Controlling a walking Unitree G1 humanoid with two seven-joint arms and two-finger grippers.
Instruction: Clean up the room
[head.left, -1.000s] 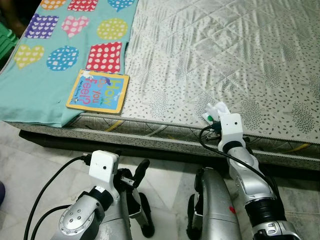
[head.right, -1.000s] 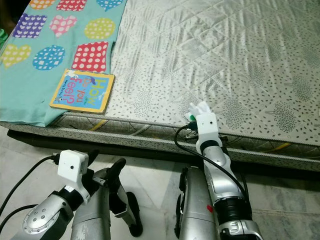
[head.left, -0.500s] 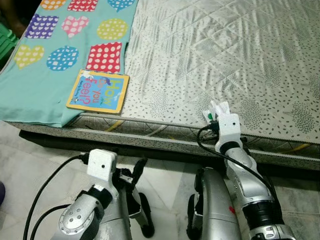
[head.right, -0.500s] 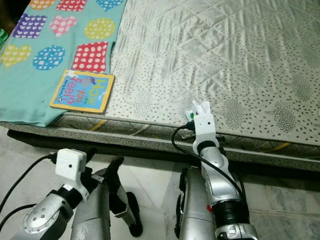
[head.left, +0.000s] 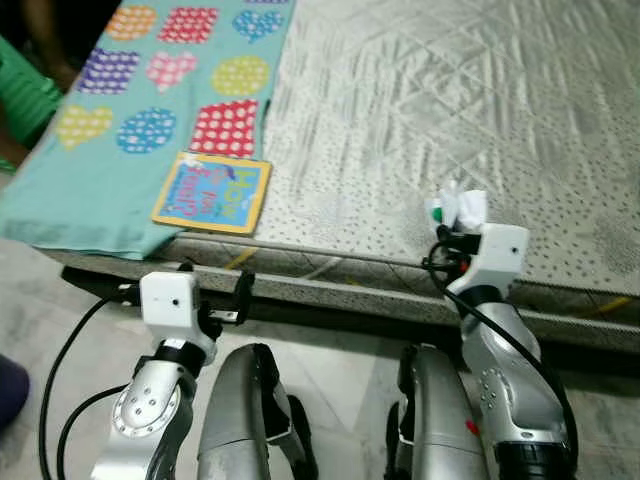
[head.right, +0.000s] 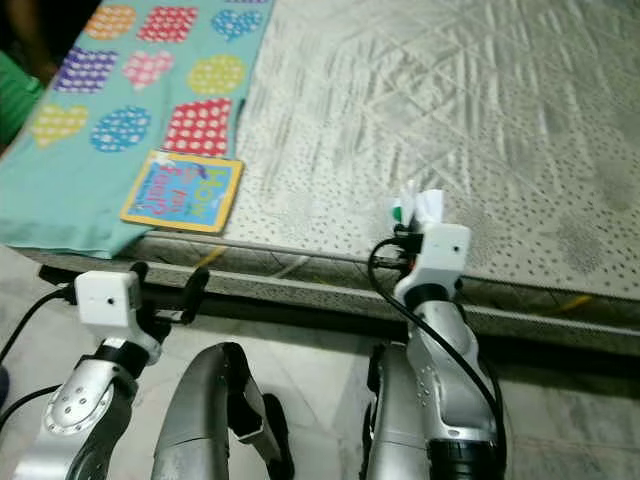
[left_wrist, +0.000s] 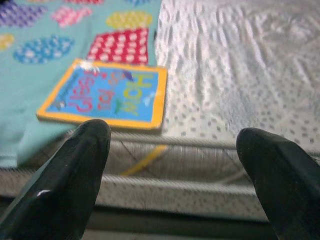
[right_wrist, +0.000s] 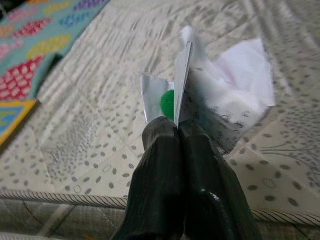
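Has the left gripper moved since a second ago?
Yes. The left gripper has risen from over the floor to the grey quilted mattress's edge, fingers open, pointing at the yellow-bordered blue picture book.

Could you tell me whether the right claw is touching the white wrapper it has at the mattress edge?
Touching. In the right wrist view the right claw has its fingers pressed together on the wrapper, whose silver edge sticks up between the tips.

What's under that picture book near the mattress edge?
The picture book lies on the teal patterned sheet, its right edge at the sheet's border with the bare quilted mattress. What the sheet's print looks like beneath it is hidden by the cover.
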